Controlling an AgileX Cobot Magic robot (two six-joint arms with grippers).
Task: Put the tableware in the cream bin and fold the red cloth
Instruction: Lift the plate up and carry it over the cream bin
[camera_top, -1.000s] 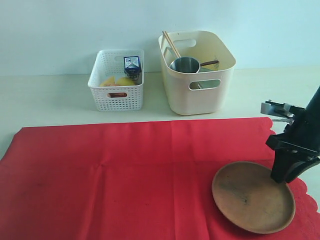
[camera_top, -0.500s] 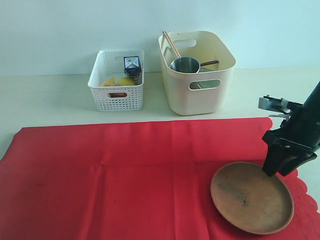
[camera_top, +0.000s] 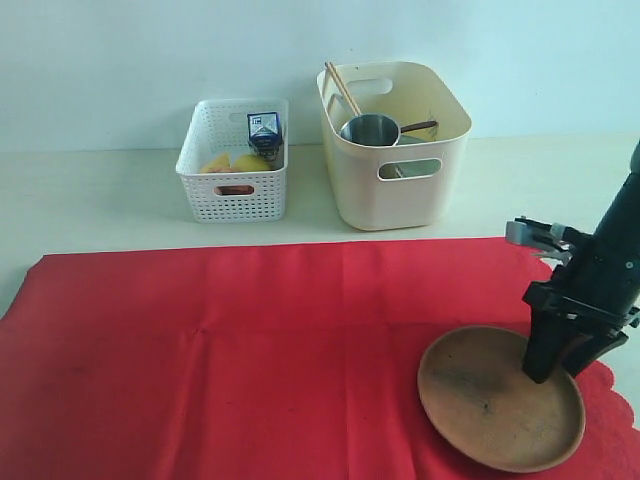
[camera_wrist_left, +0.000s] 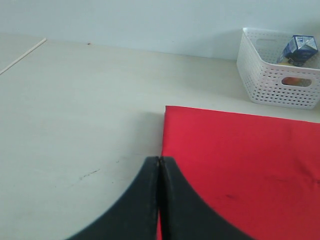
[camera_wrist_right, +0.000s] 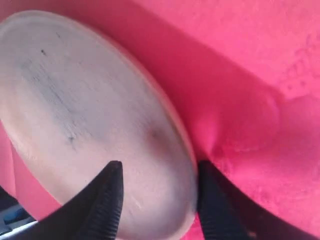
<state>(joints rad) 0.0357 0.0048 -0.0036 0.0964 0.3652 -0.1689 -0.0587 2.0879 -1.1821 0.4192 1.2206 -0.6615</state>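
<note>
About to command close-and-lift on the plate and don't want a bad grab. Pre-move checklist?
1. Right gripper straddles the brown plate rim, one finger over the plate, one outside: ok.
2. Grip closed on the plate: not ok, jaws open.
3. Outer finger free of the red cloth: cannot tell, the cloth puckers beside it.
4. Left gripper out of the way: ok, shut at the cloth's opposite edge.
5. Room in the cream bin: cannot tell, the steel cup and chopsticks occupy it.

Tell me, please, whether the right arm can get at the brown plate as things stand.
Probably yes: the right gripper is open astride the rim of the brown plate, with nothing in the way.
</note>
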